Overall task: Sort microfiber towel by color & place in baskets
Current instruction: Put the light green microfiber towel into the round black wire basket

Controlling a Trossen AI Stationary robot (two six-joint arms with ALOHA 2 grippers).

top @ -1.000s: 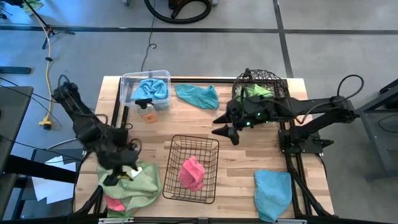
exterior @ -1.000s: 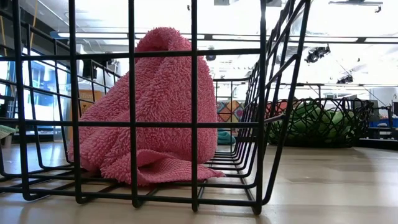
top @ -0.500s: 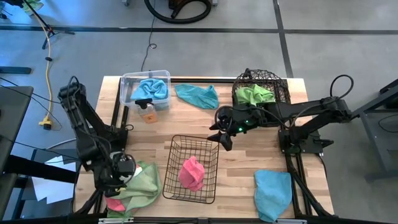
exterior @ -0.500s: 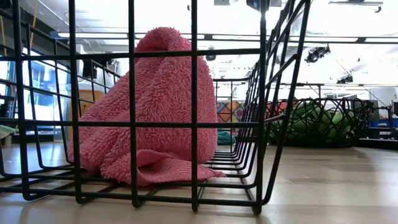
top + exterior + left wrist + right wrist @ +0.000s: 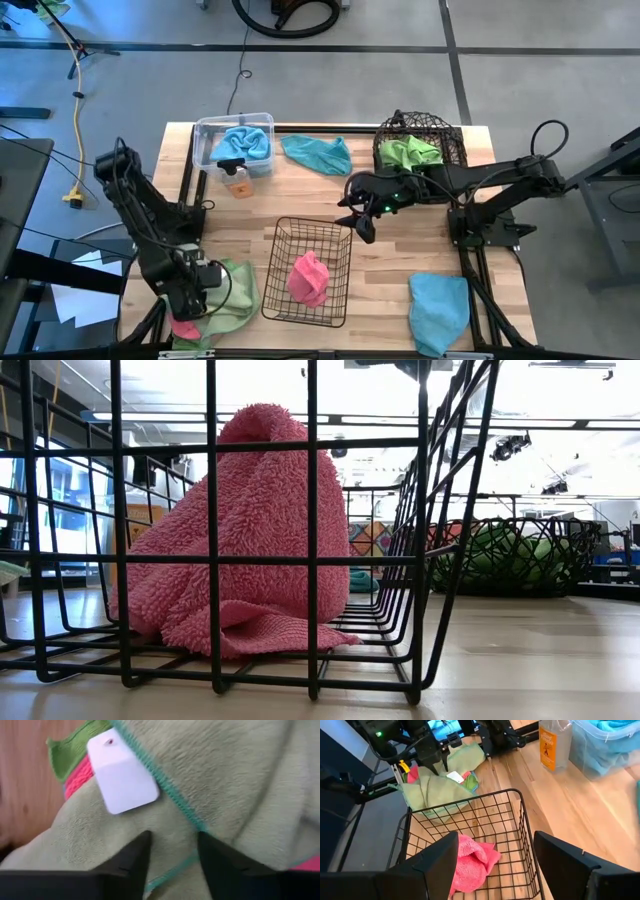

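Nearest the front edge of the desk (image 5: 380, 250), at the front-left corner, there's a heap of cloth: a pale sage-green towel (image 5: 232, 288) lying over a pink towel (image 5: 185, 327), with a white tag (image 5: 122, 775) on the green one. The left gripper (image 5: 190, 298) is down right on that heap. Its wrist view shows the two fingers (image 5: 132, 857) partly open with green cloth in the gap and their tips at the fabric; I can't tell if they actually have a pinch on it.

At the front-right corner a light blue towel (image 5: 438, 310) lies flat, partly over the edge.

In the middle sits the black wire basket (image 5: 325, 235) with a bunched pink cloth (image 5: 308, 278) inside. Up close from table height it's just that pink lump behind the bars.

The right gripper (image 5: 362, 228) hovers just past the basket's far-right corner, fingers spread wide, holding nothing.

Further back, a teal towel (image 5: 318, 153) lies loose near the far edge, between the other two baskets. The clear bin (image 5: 205, 135) at the far-left has a blue towel (image 5: 243, 145) in it, and a small bottle (image 5: 548, 745) stands just in front of it. The round wire basket (image 5: 448, 138) at the far-right holds green cloth (image 5: 410, 152).
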